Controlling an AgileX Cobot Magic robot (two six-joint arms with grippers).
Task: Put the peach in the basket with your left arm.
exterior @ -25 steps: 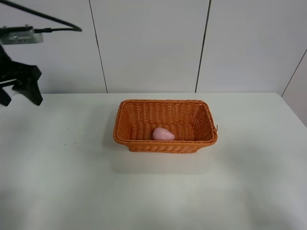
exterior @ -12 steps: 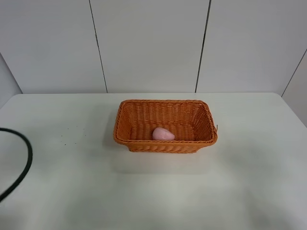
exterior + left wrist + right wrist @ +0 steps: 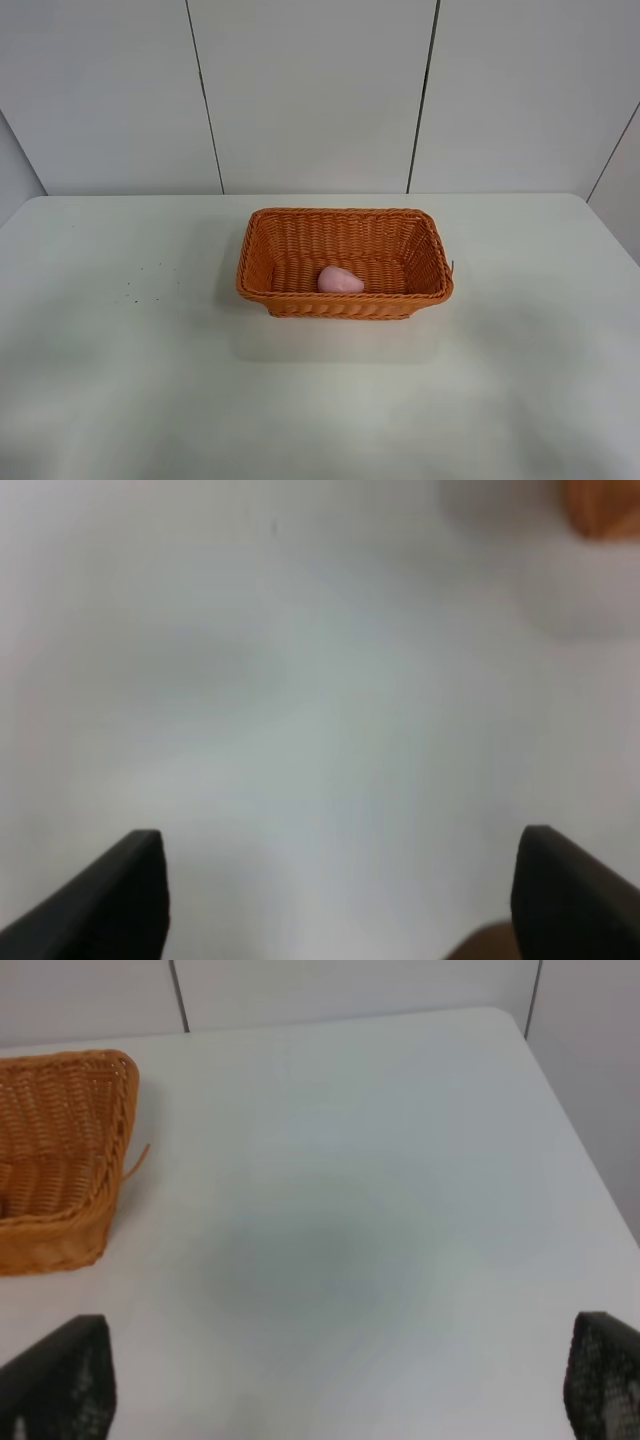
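The pale-pink peach (image 3: 340,280) lies inside the orange wicker basket (image 3: 345,300), near its front wall, in the middle of the white table. Neither arm shows in the exterior high view. In the blurred left wrist view my left gripper (image 3: 345,890) is open and empty over bare table, its two black fingertips (image 3: 115,895) wide apart, with an orange blur of the basket (image 3: 600,505) at the frame corner. In the right wrist view my right gripper (image 3: 340,1380) is open and empty, with one end of the basket (image 3: 60,1160) ahead of it.
The white table (image 3: 130,380) spans the exterior high view, with a few small dark specks (image 3: 140,280) left of the basket. Grey wall panels (image 3: 310,90) stand behind it. The table's right edge (image 3: 560,1090) shows in the right wrist view.
The left arm has withdrawn: its black claw was at the upper left a second ago, only its cable showed at the left edge half a second ago, and now nothing of it shows.
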